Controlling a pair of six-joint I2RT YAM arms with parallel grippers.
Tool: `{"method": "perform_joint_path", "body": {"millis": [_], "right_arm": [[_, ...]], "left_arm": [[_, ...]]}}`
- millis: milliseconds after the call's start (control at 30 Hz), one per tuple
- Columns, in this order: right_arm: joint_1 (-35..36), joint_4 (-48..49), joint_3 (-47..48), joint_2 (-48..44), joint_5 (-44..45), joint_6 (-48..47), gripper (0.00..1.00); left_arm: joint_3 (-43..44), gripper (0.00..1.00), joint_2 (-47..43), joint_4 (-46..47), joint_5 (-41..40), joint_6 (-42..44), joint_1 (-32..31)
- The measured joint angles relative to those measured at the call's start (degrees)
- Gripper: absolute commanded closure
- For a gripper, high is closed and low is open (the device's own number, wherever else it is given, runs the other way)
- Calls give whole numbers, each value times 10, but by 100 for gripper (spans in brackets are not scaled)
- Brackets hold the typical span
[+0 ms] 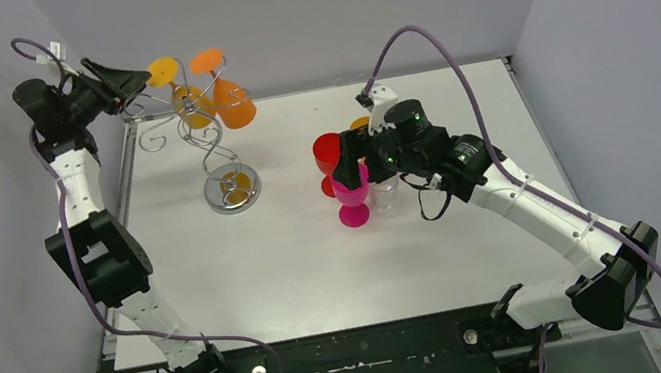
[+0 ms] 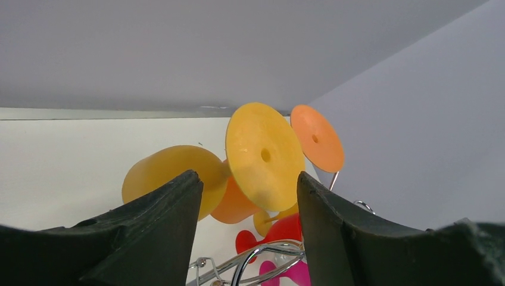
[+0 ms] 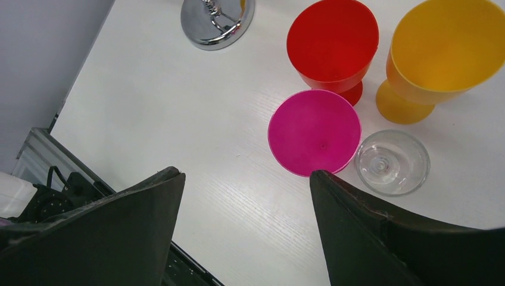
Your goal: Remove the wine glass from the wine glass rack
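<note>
The silver wine glass rack (image 1: pixel 217 153) stands at the back left on its round shiny base (image 1: pixel 232 189). Two glasses hang upside down from it: a yellow one (image 1: pixel 190 104) with its foot (image 1: pixel 162 72) up, and an orange one (image 1: pixel 235 104). My left gripper (image 1: pixel 131 81) is open and level with the rack's top, just left of the yellow foot. In the left wrist view the yellow foot disc (image 2: pixel 264 156) shows between the open fingers, beyond their tips, with the orange foot (image 2: pixel 317 138) behind it and rack wire (image 2: pixel 262 256) below. My right gripper (image 1: pixel 347 158) is open and empty above a pink glass (image 1: pixel 353 198).
Upright glasses stand mid-table: red (image 1: pixel 328 154), yellow (image 1: pixel 360 124), pink and clear (image 1: pixel 385 196). The right wrist view shows pink (image 3: pixel 314 131), red (image 3: pixel 332 42), yellow (image 3: pixel 443 47), clear (image 3: pixel 392 162) and the rack base (image 3: pixel 217 21). Grey walls enclose the table.
</note>
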Motion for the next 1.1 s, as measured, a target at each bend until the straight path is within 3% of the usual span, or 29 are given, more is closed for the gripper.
{"method": "perform_joint_path", "body": {"millis": [233,667,867,1100], "right_arm": [[0,0,0,0,-1,7,20],[0,0,0,0,-2,15,20],[0,0,0,4,-3,21,20],[0,0,0,15,-7,24,19]], "left_arm": [[0,61,8,15,26,-17,1],[17,62,26,43,57,-55,1],[28,74,40,54,59,-65,0],[28,85,53,141,66,-131,-6]]}}
